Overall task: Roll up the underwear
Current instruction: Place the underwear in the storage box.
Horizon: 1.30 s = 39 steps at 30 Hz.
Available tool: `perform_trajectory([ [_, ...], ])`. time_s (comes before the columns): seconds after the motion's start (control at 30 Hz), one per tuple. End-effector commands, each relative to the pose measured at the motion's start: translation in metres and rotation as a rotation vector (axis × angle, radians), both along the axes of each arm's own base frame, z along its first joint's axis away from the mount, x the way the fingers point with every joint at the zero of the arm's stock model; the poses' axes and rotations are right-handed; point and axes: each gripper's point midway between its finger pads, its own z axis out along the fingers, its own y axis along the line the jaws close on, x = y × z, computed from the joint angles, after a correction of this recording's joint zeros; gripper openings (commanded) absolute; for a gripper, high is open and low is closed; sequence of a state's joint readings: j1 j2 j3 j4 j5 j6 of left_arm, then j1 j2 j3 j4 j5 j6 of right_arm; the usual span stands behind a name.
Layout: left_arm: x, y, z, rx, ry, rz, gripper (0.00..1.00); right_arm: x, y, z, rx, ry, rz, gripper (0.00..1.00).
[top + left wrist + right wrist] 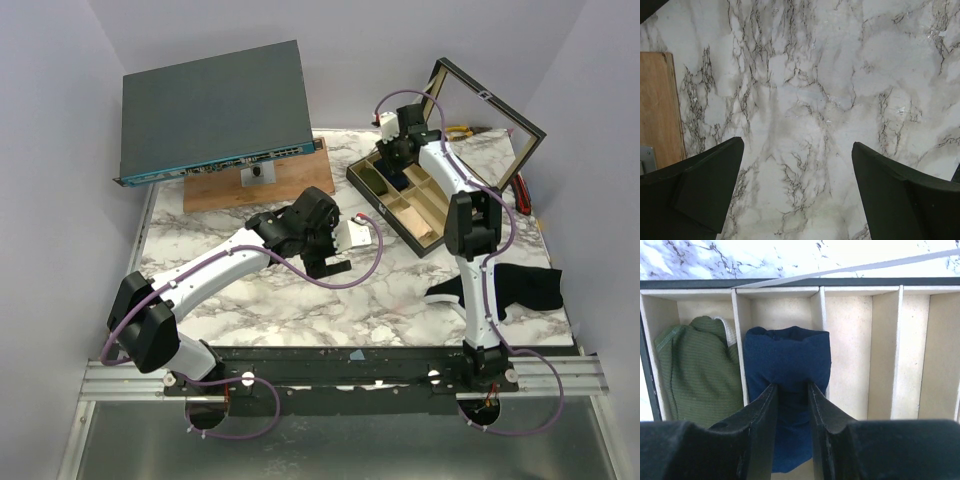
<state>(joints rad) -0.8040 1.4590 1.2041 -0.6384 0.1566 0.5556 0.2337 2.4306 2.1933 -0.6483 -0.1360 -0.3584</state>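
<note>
- Right gripper [791, 387] reaches into divided box [421, 247], approx 2 o'clock on marble table [300, 310]. Fingers narrow, pinching navy fabric btw them.
- Underwear [787, 352]: navy bundle in 2nd compt from left in right wrist view, touching both side walls, top edge puckered.
- Green garment [695, 365] bundled in next compt, at underwear's 9 o'clock.
- Left gripper [797, 145] hovers over marble near table centre, jaws spread wide.
- Wooden board [657, 100] at 9 o'clock in left wrist view. Grey flat device [215, 105] overlaps its far edge, 11 o'clock on table.
- Black cloth [525, 285] lies at 4 o'clock, just beside right arm.
</note>
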Motion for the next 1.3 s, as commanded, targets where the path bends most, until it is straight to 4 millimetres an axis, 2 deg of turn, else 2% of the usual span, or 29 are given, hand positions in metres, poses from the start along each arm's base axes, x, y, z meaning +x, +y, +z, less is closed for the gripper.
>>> perform_trajectory([
  [0.0, 0.006, 0.002, 0.010, 0.002, -0.018, 0.019, 0.99, -0.010, 0.002, -0.048, -0.003, 0.115, 0.003, 0.33],
  [0.17, 0.005, 0.003, 0.008, 0.005, -0.015, 0.020, 0.99, -0.016, 0.000, -0.068, -0.055, 0.153, 0.008, 0.35],
  [0.27, 0.005, 0.003, 0.008, 0.005, -0.017, 0.020, 0.99, -0.017, -0.002, -0.066, -0.059, 0.147, 0.004, 0.36],
  [0.33, 0.005, 0.003, 0.007, 0.005, -0.016, 0.021, 0.99, -0.016, 0.000, -0.056, -0.048, 0.125, 0.003, 0.37],
  [0.6, 0.004, 0.004, 0.009, 0.000, -0.022, 0.022, 0.99, 0.000, 0.017, 0.014, 0.066, 0.011, -0.007, 0.43],
  [0.7, 0.003, 0.006, 0.007, 0.005, -0.023, 0.024, 0.99, 0.003, 0.023, 0.033, 0.114, -0.024, -0.012, 0.44],
  [1.03, 0.004, 0.008, 0.005, 0.012, -0.029, 0.028, 0.99, 0.013, 0.026, 0.037, 0.144, -0.059, -0.037, 0.43],
  [1.27, 0.004, 0.009, 0.005, 0.015, -0.027, 0.031, 0.99, 0.018, 0.028, 0.056, 0.175, -0.119, -0.049, 0.43],
])
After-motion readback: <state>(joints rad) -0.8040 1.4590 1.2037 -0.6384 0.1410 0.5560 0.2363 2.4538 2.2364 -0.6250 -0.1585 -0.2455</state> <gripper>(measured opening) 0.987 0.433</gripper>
